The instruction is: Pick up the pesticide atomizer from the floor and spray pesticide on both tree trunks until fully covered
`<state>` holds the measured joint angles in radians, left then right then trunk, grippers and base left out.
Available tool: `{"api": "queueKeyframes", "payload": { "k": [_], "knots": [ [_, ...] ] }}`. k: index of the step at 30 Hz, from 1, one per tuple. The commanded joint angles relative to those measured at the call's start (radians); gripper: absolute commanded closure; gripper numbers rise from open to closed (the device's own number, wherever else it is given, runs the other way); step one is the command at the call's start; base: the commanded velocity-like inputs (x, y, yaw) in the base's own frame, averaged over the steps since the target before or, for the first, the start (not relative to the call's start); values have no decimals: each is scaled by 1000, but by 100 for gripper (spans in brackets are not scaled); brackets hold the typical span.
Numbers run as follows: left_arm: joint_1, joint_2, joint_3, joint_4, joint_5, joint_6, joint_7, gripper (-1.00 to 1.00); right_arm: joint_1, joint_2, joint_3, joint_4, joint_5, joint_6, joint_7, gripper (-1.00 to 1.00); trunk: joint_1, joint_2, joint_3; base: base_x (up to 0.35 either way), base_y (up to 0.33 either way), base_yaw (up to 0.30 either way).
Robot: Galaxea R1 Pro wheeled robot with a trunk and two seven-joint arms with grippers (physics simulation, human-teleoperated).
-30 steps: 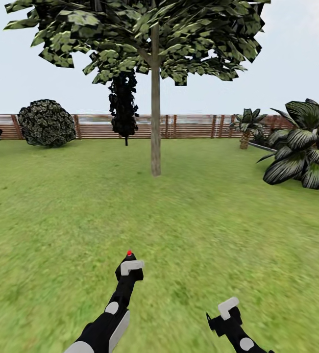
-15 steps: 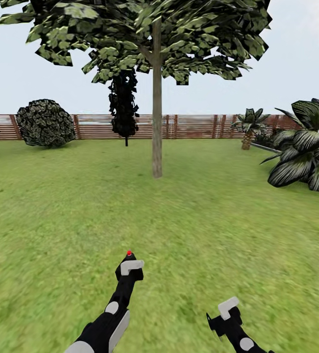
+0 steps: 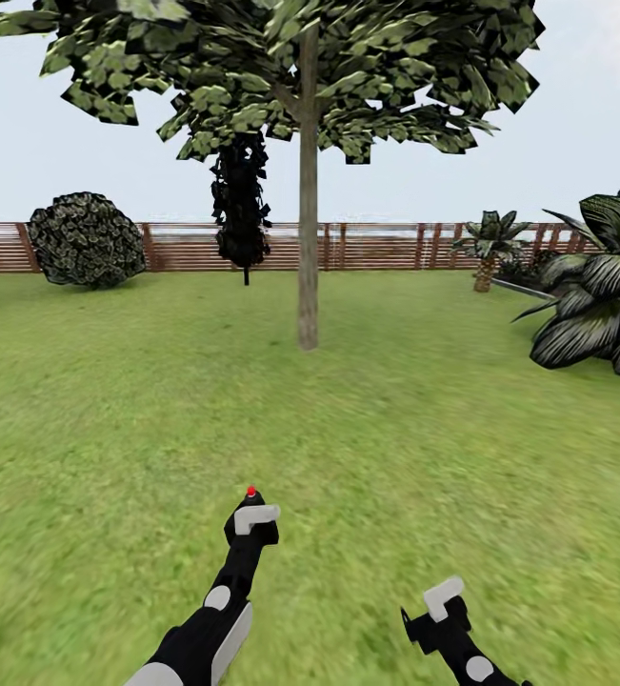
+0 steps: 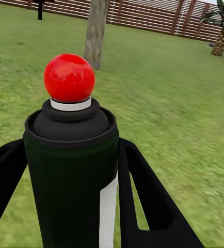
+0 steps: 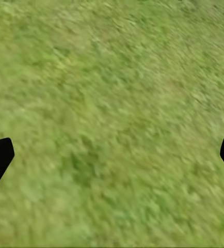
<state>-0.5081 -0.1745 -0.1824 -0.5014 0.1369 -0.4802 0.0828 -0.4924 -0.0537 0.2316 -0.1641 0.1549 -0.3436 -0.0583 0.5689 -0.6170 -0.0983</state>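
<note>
Left gripper [image 3: 250, 515] fingers clamped on the pesticide atomizer [image 4: 73, 155], bottle upright between them. Tree trunk [image 3: 308, 219] stands vertical, well ahead of those fingers, likeliest target. Right gripper [image 3: 440, 603] fingers apart over lawn [image 5: 112, 103].

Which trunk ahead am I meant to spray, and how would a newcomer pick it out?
Start at the brown slat fence across the far edge of the lawn. In front of it, near the middle of the head view, one tree stands alone on the grass. Its tree trunk is a bare, straight grey-brown column under a wide flat-leaved canopy, unlike the dark narrow column behind or the round bush.
</note>
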Motion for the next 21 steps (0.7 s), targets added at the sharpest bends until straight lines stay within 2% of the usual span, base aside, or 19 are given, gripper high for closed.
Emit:
{"api": "queueKeyframes", "payload": {
  "k": [1, 21],
  "knots": [
    [0, 0, 0, 0, 0, 0, 0, 100, 0, 0, 0, 0, 0, 0, 0, -100, 0, 0, 0, 342, 99, 0],
    [0, 0, -1, 1, 0, 0, 0, 100, 0, 0, 0, 0, 0, 0, 0, -100, 0, 0, 0, 345, 19, 0]
  ]
}}
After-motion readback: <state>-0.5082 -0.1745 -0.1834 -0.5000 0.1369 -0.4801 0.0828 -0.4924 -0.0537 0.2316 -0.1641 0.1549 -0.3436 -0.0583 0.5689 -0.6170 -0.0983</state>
